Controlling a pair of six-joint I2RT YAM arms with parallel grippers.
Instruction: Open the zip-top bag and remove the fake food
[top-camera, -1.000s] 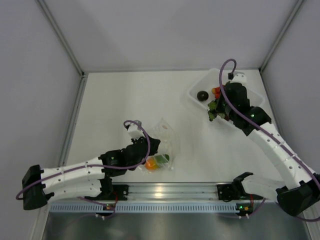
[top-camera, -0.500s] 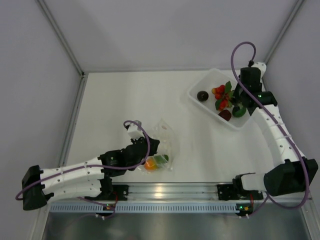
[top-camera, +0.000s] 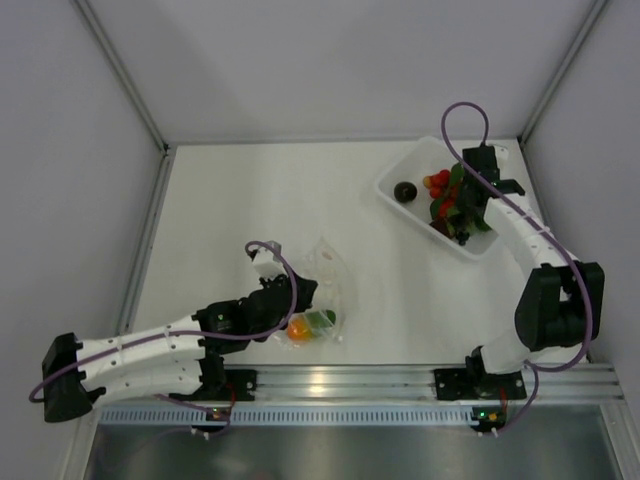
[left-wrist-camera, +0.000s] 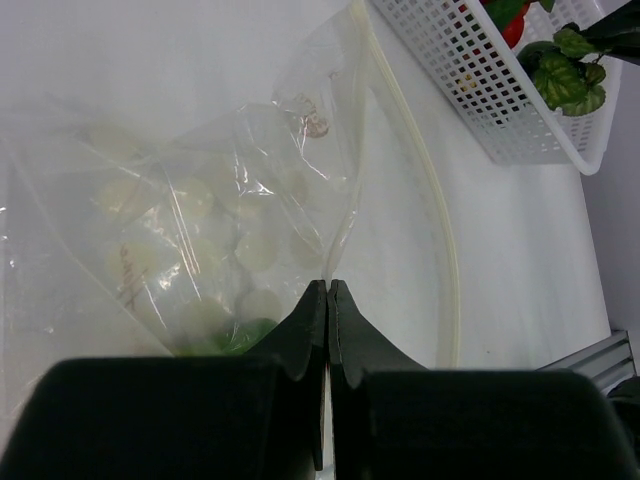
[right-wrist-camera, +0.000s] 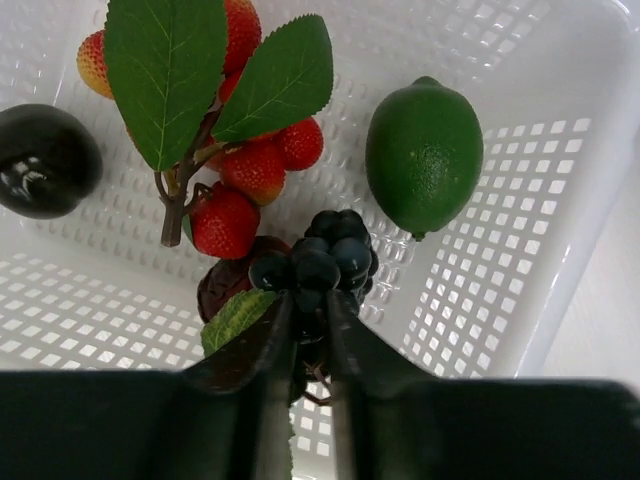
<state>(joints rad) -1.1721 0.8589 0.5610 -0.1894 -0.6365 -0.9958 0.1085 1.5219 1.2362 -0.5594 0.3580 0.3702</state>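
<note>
1. The left gripper (left-wrist-camera: 327, 285) is pinching the bag (left-wrist-camera: 230, 190), its jaws pressed fully together on a fold of the clear film close to the zip strip (left-wrist-camera: 441, 230).
2. The bag is lying on the table (top-camera: 240, 200) just ahead of the left arm and well apart from the tub (top-camera: 390, 180). Its mouth seems to be gaping, judging by how the strip is bowing away from the film.
3. Some food is sitting inside the bag at its near end: an orange piece (top-camera: 299, 328) and a green piece (top-camera: 322, 319), touching each other.
4. The right gripper (right-wrist-camera: 308, 298) is hanging inside the tub with its jaws narrow and the grapes (right-wrist-camera: 320, 262) lying between the tips. I cannot tell whether it is squeezing them or letting them go.
5. The grapes are resting over a maroon piece (right-wrist-camera: 222, 292), beside the strawberries (right-wrist-camera: 240, 175) and near the lime (right-wrist-camera: 424, 155).
6. The step in hand looks like removal, roughly midway: several pieces are lying in the tub while at least two are waiting in the bag.
7. Next, the right arm is probably needing to finish with the grapes, rise above the tub wall and cross to the bag.
8. There it is going to need wider jaws for the round orange piece, while the left is holding the thin film firmly so the mouth is not collapsing or sliding.
</note>
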